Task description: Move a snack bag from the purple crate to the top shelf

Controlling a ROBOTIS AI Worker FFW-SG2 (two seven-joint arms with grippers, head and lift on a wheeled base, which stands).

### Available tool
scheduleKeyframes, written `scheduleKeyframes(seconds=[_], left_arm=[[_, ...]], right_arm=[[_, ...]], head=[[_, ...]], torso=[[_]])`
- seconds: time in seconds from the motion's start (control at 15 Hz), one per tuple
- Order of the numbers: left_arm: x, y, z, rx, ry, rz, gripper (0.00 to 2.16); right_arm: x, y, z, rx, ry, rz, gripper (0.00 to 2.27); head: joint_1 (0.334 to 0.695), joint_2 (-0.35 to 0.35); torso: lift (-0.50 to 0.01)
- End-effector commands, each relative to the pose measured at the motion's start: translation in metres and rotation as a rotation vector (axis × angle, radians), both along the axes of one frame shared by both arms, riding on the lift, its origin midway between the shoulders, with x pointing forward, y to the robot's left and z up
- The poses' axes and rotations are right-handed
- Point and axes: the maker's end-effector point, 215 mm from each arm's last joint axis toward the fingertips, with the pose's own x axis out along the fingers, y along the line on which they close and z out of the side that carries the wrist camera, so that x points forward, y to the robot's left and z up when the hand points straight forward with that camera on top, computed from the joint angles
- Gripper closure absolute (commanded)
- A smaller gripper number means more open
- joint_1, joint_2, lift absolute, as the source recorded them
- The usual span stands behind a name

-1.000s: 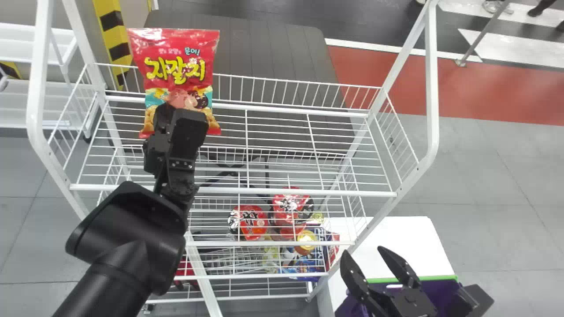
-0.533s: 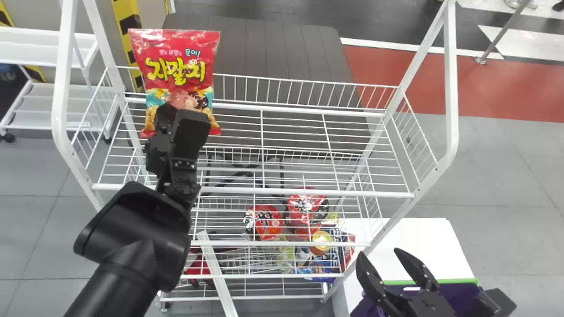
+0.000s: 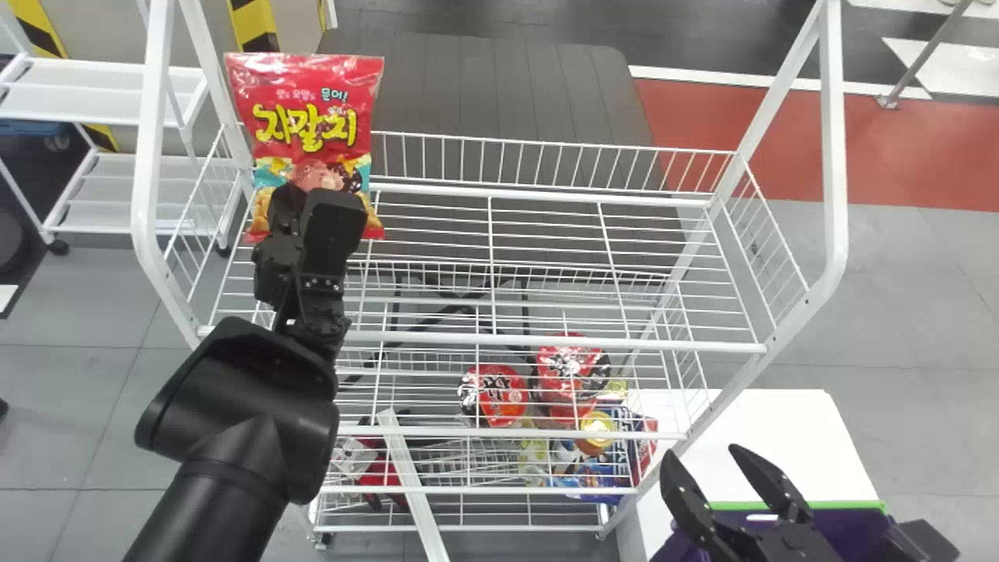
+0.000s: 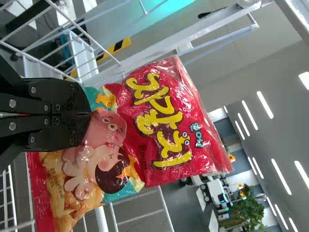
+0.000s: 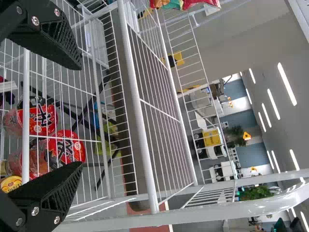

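This looks like a shop (wire rack (image 3: 562, 341), food packets (image 3: 503, 396)).

From here I see a white metal shelf unit (image 3: 94, 101) at upper left and a dark grey panelled surface (image 3: 499, 94) at top centre. Round red-and-black packages (image 3: 499, 398) sit below centre, near what may be a yellow-lidded cup (image 3: 597, 425).

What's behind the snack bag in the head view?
Right of the snack bag: the top shelf's back rail and a dark table. Whatever sits directly behind the bag is covered.
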Motion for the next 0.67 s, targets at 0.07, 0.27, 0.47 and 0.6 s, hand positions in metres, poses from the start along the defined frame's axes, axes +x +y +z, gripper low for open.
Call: scheduleKeyframes(seconds=[0.07, 0.27, 0.47, 0.6], left_arm=[[0.000, 0.018, -0.003, 0.010, 0.009, 0.029, 1.41], [-0.002, 0.023, -0.003, 0.022, 0.006, 0.050, 1.40], [-0.004, 0.024, 0.003, 0.053, -0.014, 0.069, 0.94], [-0.006, 0.019, 0.002, 0.059, -0.014, 0.065, 0.45]], right_arm=[[-0.001, 0.000, -0.002, 0.003, 0.002, 0.000, 0.12], [-0.003, 0.001, -0.003, 0.005, 0.005, 0.004, 0.12], [-0.004, 0.002, -0.002, 0.013, 0.003, 0.007, 0.12], [-0.005, 0.000, -0.002, 0.011, 0.002, 0.004, 0.12]], head=[[0.695, -0.077], [0.695, -0.061], [0.695, -0.049], [0.695, -0.047]], torso=[[0.000], [0.000], [0.000], [0.000]])
